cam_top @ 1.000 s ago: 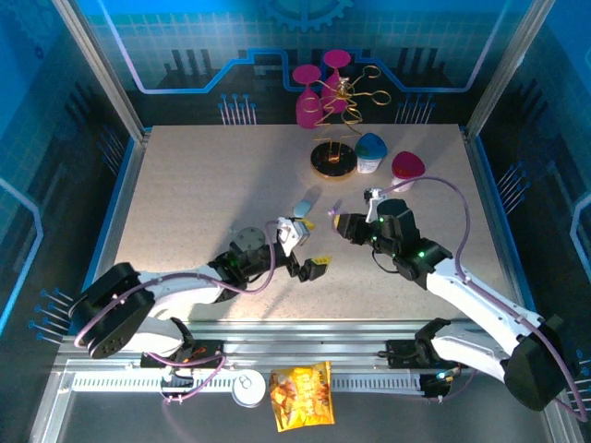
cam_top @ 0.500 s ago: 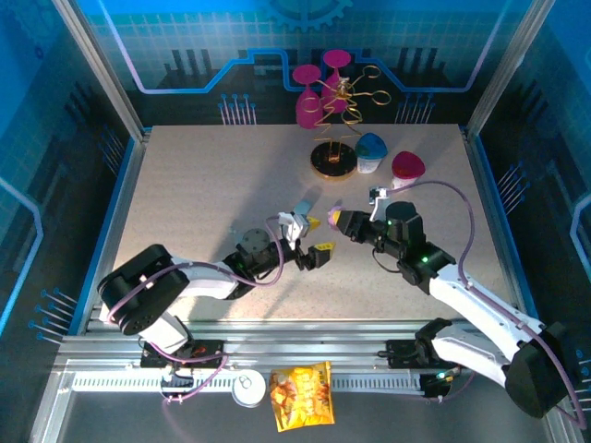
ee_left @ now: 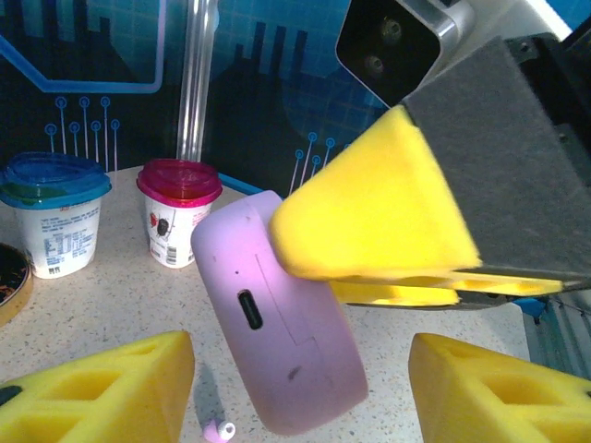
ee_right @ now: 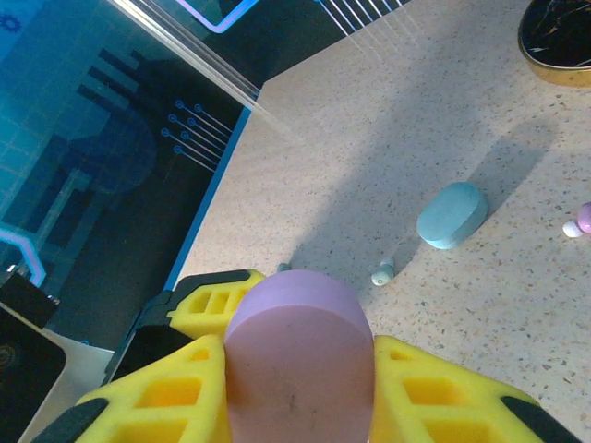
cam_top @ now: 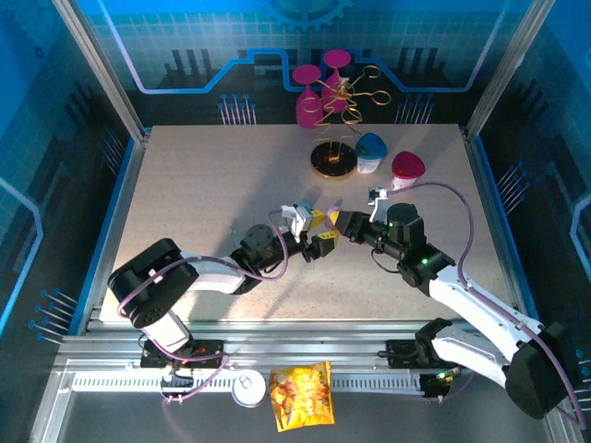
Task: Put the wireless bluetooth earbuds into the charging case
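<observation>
The task is at an early stage, and nothing is inserted yet as far as can be seen. The right gripper [ee_right: 298, 369] is pressed onto the lilac case [ee_left: 277, 323] and holds it off the table [ee_right: 443, 111] near the middle, tilted, with its port side facing the left arm. The case's seam looks closed, so the lid seems not yet opened. The left gripper [ee_left: 297, 392] has its 2 pads spread to either side of the case's lower end, and a gap shows on both sides, so it grips nothing. 1 lilac bud [ee_left: 219, 429] lies on the table just below the held case. 2 blue buds lie on the table farther off, near a blue case [ee_right: 452, 214] that also rests there shut. What is left is most of the job: steadying the case between the 2 arms, opening the lid, picking each bud from the table and seating it. Whether the lilac case already holds a bud cannot be told.
</observation>
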